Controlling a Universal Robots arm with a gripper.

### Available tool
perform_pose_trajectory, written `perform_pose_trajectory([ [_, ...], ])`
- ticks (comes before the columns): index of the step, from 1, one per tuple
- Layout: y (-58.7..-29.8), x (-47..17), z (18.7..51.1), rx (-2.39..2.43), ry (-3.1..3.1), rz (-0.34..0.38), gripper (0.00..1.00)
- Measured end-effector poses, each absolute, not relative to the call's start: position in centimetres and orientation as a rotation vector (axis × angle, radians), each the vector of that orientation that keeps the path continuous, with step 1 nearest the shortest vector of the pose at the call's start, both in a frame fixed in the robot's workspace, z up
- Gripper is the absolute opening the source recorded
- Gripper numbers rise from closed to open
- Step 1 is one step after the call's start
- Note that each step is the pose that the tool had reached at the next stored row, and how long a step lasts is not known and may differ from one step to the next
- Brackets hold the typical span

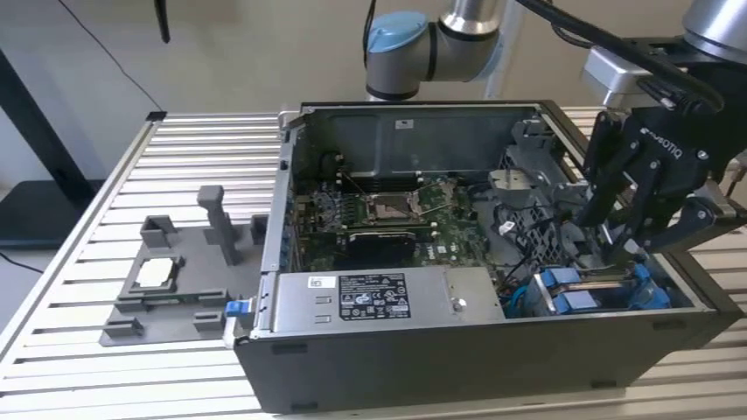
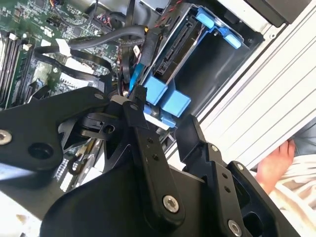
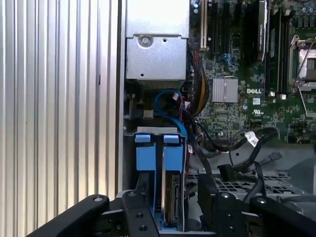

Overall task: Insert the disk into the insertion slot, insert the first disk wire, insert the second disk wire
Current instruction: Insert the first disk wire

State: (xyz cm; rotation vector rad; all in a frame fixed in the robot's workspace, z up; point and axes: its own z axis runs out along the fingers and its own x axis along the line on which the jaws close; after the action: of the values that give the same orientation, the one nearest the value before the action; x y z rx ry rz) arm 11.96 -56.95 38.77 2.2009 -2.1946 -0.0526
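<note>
The arm's gripper is down inside the open PC case, at the corner on the exterior view's right, low over the insertion slot. The disk sits in that slot, standing on edge, with the blue tabs of its carrier side by side at the end facing the power-supply box. In both wrist views the black fingers are spread, with a clear gap between them. They straddle the disk's end and nothing is pinched. One fingertip lies right beside a blue cable; whether it touches the cable cannot be told. The cable loops from the space under the power-supply box towards the slot, and its plug end is hidden. Black cables cross the case floor between the slot and the green motherboard.

The case rests on a slatted metal surface. Well apart from it, on the exterior view's left, a grey fixture lies on the same surface. In the second wrist view a person's bare foot shows past the edge of the surface, away from the case.
</note>
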Motion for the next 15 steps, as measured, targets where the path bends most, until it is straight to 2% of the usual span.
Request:
perform_pose_trajectory([
  [15, -56.59, 11.95, 39.52, 2.205, -2.199, -0.044, 0.53],
])
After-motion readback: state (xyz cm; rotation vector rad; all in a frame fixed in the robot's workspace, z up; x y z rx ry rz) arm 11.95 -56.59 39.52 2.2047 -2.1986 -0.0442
